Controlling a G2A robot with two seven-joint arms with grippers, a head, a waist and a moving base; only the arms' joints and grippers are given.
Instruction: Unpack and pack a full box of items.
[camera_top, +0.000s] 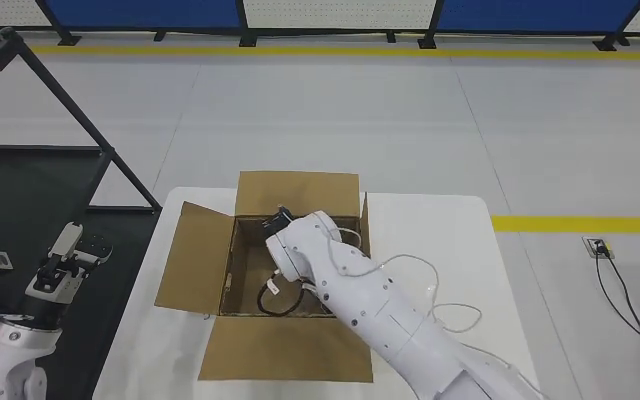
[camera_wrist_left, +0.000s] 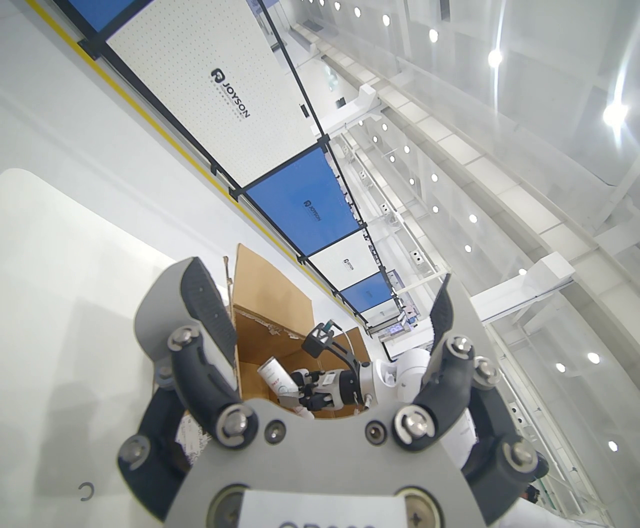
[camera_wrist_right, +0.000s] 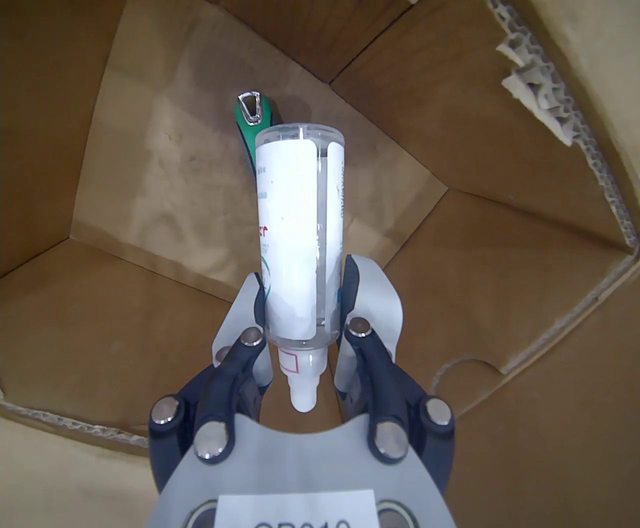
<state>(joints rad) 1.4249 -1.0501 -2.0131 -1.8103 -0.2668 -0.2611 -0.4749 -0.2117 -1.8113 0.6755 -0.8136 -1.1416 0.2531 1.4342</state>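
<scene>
Right jaws clamp bottle (camera_wrist_right: 300, 225) | green tool (camera_wrist_right: 246, 134) beyond (on box (camera_wrist_right: 150, 190) floor)

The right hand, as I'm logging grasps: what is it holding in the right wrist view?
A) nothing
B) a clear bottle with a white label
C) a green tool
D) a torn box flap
B: the right hand is shut on the clear bottle inside the cardboard box, while the green item lies on the box floor beyond it.
</scene>
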